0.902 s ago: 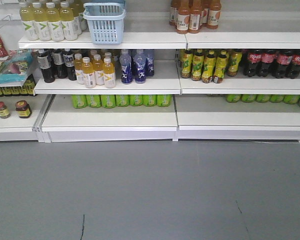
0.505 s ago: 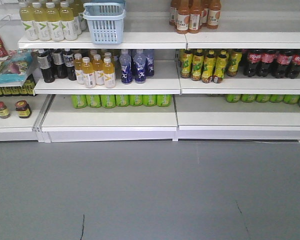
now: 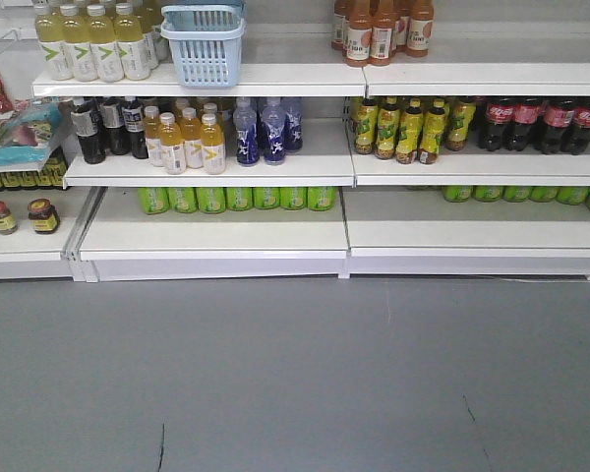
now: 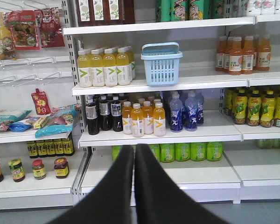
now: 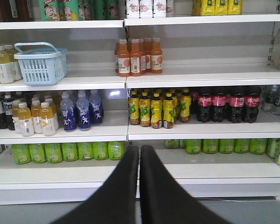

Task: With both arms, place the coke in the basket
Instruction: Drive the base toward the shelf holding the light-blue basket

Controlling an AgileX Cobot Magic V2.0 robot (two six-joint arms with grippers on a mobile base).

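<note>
Plainly, both arms hung back from the shelving. In the left wrist view the left gripper (image 4: pixel 134 148) pointed toward 12 o'clock, and its two black fingers (image 4: pixel 119 179) lay pressed together along their length with nothing between them. The right gripper (image 5: pixel 139 148) looked the same in its own view: closed, empty, tips aimed at the lower shelves.

The basket (image 3: pixel 206 54) stood upright on the upper white shelf (image 3: pixel 295 79), at about 11 o'clock in the front view. From the left gripper it sat at roughly 1 o'clock (image 4: pixel 162 70), with its flat handle raised over the rim. From the right gripper it sat at about 10 o'clock (image 5: pixel 39 70). What lay inside it could not be made out.

Pale yellow bottles (image 3: pixel 88 44) stood just beside the basket at its 9 o'clock. Orange bottles (image 3: pixel 379 29) stood on the same level at its 3 o'clock, well apart from it. One shelf down, at the basket's 6 o'clock, were orange-yellow bottles (image 3: pixel 265 128). Dark cola bottles (image 3: pixel 541 123) with red labels stood in a row at 2 o'clock in the front view, and at about 2 o'clock from the right gripper (image 5: pixel 226 103). Green cans (image 3: pixel 236 199) lined the back of the lowest shelf. Grey floor (image 3: pixel 295 374) filled the 6 o'clock half of the front view.
</note>
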